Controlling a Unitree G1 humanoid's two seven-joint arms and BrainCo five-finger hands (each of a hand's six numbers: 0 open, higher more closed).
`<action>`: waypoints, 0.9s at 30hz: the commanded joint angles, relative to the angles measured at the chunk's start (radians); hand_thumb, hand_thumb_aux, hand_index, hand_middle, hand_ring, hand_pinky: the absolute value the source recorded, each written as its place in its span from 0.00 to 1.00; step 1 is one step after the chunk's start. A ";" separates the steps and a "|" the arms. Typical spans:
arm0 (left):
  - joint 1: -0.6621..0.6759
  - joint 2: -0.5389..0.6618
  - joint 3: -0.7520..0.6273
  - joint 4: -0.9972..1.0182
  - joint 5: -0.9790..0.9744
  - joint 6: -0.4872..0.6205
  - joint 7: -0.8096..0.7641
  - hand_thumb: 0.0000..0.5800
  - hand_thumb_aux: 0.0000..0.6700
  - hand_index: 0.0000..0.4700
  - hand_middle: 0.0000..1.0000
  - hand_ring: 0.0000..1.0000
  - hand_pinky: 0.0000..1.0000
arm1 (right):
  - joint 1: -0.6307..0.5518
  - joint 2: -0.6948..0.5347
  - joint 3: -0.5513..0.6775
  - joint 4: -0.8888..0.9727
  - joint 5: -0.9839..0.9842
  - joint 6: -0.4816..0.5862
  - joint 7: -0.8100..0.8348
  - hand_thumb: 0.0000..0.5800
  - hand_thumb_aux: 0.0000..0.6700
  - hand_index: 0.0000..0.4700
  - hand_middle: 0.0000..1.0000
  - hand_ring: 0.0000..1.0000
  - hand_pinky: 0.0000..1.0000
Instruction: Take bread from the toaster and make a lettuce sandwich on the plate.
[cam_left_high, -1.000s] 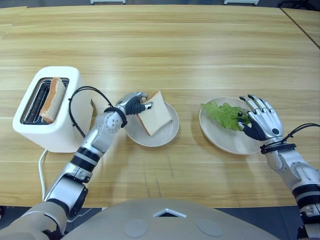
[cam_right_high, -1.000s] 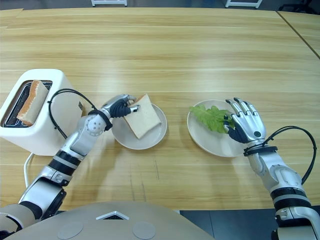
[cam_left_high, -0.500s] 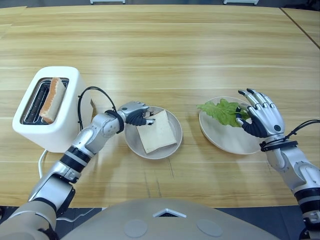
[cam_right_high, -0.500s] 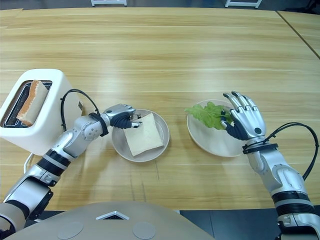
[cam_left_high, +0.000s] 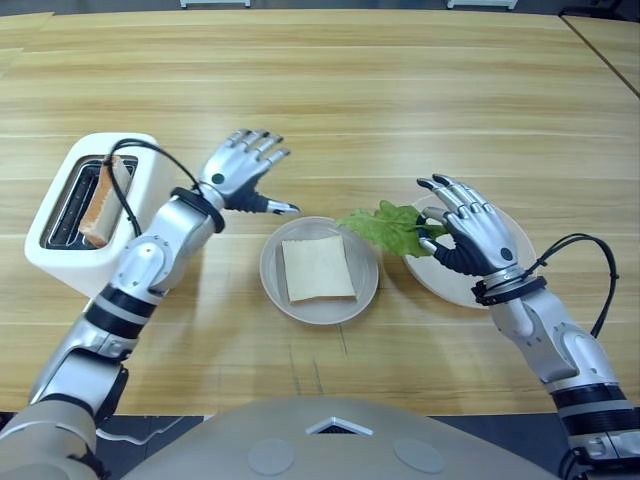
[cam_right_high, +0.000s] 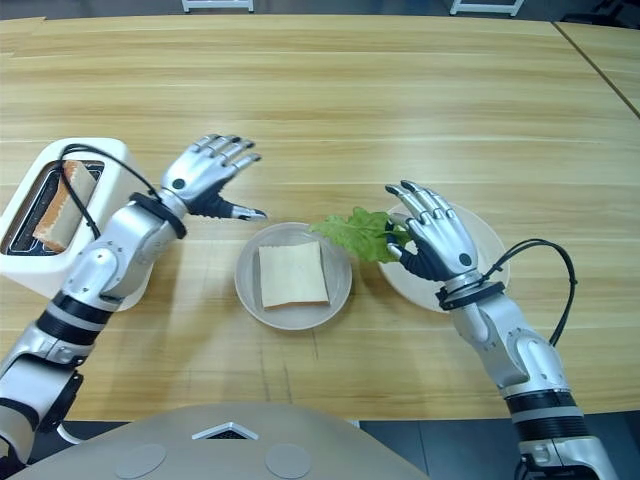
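A slice of white bread (cam_left_high: 318, 269) lies flat on the round plate (cam_left_high: 274, 290) in the middle. My left hand (cam_left_high: 238, 173) is open above the table, up and left of that plate, between it and the white toaster (cam_left_high: 75, 248). A second slice of bread (cam_left_high: 104, 199) stands in the toaster's slot. My right hand (cam_left_high: 467, 230) holds a green lettuce leaf (cam_left_high: 385, 226), which hangs in the air between the bread plate and the second plate (cam_left_high: 507, 271) on the right.
A black cable (cam_left_high: 135, 170) runs along my left arm over the toaster. The toaster's white cord (cam_left_high: 82, 335) trails toward the table's front edge. The wooden table (cam_left_high: 400, 100) stretches far behind both plates.
My left hand let go of the bread slice, which now lies flat on the plate, and rose up and left, opening. My right hand lifted the lettuce off its plate and carried it left.
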 joint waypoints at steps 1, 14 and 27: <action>0.058 0.079 0.202 -0.277 0.039 0.096 -0.077 0.00 0.00 0.00 0.00 0.00 0.00 | -0.025 0.074 0.080 -0.032 -0.027 -0.004 0.056 1.00 1.00 1.00 0.00 0.00 0.00; 0.489 0.184 0.718 -0.444 0.005 0.191 -0.335 0.00 0.00 0.00 0.00 0.00 0.00 | -0.067 0.183 0.247 0.018 -0.184 -0.016 0.059 1.00 1.00 1.00 0.00 0.00 0.00; 0.557 0.138 0.656 -0.416 -0.014 0.283 -0.453 0.95 0.78 0.78 0.00 0.00 0.00 | -0.058 0.170 0.206 0.005 -0.224 0.002 -0.013 0.00 0.00 0.00 0.00 0.00 0.00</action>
